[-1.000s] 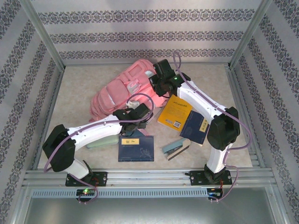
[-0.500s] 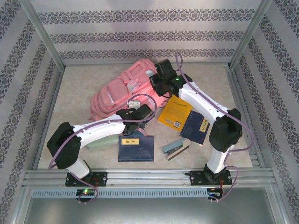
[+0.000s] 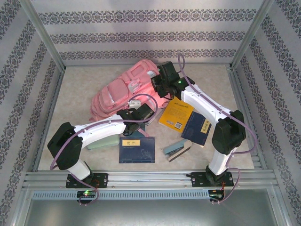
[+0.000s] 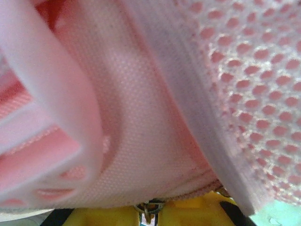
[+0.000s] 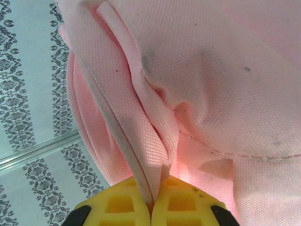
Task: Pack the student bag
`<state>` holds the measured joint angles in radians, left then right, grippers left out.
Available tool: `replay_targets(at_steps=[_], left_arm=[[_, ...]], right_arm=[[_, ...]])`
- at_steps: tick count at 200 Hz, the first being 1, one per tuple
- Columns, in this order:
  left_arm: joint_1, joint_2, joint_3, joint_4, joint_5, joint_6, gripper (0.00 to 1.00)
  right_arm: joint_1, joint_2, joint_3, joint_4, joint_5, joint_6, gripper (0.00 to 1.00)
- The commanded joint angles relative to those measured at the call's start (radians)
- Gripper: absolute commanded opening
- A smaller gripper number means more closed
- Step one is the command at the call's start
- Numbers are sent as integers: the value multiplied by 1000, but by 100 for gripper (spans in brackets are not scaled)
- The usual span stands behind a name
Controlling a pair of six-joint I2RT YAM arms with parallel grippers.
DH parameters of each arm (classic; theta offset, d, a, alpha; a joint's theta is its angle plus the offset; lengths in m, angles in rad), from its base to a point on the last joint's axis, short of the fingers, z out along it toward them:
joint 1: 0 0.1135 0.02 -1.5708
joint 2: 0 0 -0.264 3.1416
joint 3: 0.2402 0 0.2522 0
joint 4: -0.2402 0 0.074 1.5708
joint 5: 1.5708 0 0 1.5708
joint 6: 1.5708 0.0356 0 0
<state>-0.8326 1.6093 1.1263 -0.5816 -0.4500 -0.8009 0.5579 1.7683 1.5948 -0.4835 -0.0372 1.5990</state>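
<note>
Pink student bag (image 3: 123,92) lies flat at 12 o'clock on table (image 3: 80,84). At its 3 o'clock edge, right gripper (image 5: 151,207) has its jaws pinched tight on a fabric fold. At 5 o'clock, left gripper (image 4: 148,218): jaw gap unclear. Risk: the thin fold slips and the opening collapses. Bag contents hidden; yellow book (image 3: 176,113) lies outside.

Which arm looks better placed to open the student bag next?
Left, probably. The left gripper sits against the student bag with a small metal piece, likely a zipper pull, between its fingertips. The right gripper is shut on a fold of the bag's fabric, so it can brace.
</note>
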Motion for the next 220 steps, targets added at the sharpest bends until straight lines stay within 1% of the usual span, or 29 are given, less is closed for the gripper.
replay_targets(at_steps=[1, 37, 70, 91, 114, 143, 167, 185, 220], left_arm=[[27, -12, -15, 39, -35, 42, 12], [44, -42, -49, 46, -17, 77, 5], [72, -99, -103, 80, 67, 129, 0], [94, -143, -130, 75, 106, 155, 0], [131, -191, -163, 86, 184, 177, 0], [174, -238, -196, 77, 254, 184, 0], [213, -254, -221, 74, 333, 178, 0], [236, -264, -237, 63, 377, 168, 0], [274, -319, -274, 47, 429, 169, 0]], right_arm=[[-10, -66, 7, 73, -27, 8, 0], [-29, -70, -9, 67, -35, -12, 0], [-49, -63, -2, 52, -51, -68, 0], [-64, -51, 35, 24, -56, -150, 0], [-88, -13, 87, -14, -106, -234, 0], [-107, 20, 133, -70, -97, -356, 0], [-131, 51, 152, -71, -138, -412, 0], [-143, 86, 196, -87, -162, -488, 0], [-160, 153, 310, -181, -120, -649, 0]])
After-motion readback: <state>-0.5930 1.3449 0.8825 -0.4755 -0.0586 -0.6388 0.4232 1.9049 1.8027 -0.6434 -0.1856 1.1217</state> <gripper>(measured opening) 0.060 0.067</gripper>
